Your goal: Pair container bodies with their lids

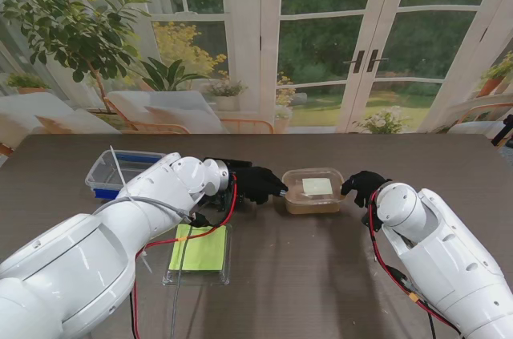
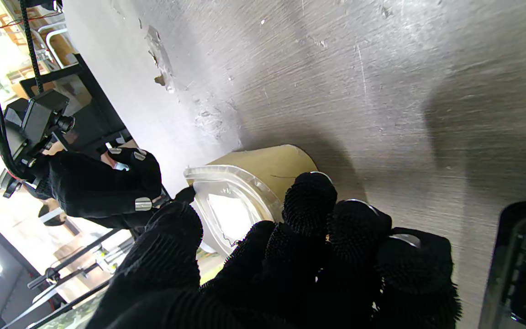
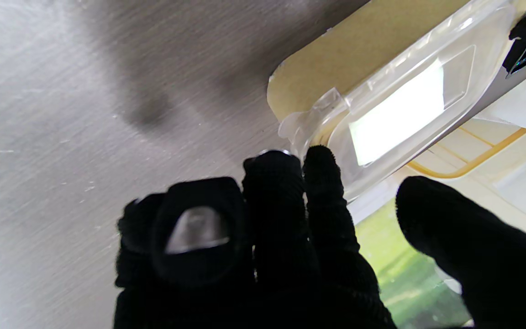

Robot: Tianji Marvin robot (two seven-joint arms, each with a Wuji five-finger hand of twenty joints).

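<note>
Stand view: the tan container (image 1: 312,192), with its clear lid (image 1: 314,185) seated on top, stands on the dark tabletop (image 1: 337,275) between my two hands. My left hand (image 1: 258,183) is at its left wall, fingers extended toward it; my right hand (image 1: 363,187) is at its right edge. A blue container (image 1: 120,172) stands to the far left, farther from me. A clear lid with a yellow-green sheet (image 1: 200,252) lies flat, nearer to me, partly under my left forearm.

Left wrist view: my left hand (image 2: 290,265) has its fingers (image 2: 309,201) against the side wall of the tan container (image 2: 267,167), thumb spread apart near the lid's rim (image 2: 226,201). I cannot tell whether it grips the container or only touches it. My right hand (image 2: 103,187) shows beyond the container.

Right wrist view: my right hand (image 3: 263,246) has two fingertips (image 3: 320,167) at the corner tab of the clear lid (image 3: 400,109), thumb held well apart and touching nothing. The fingers are loosely spread and hold nothing. The tan container body (image 3: 359,59) shows beneath the lid
</note>
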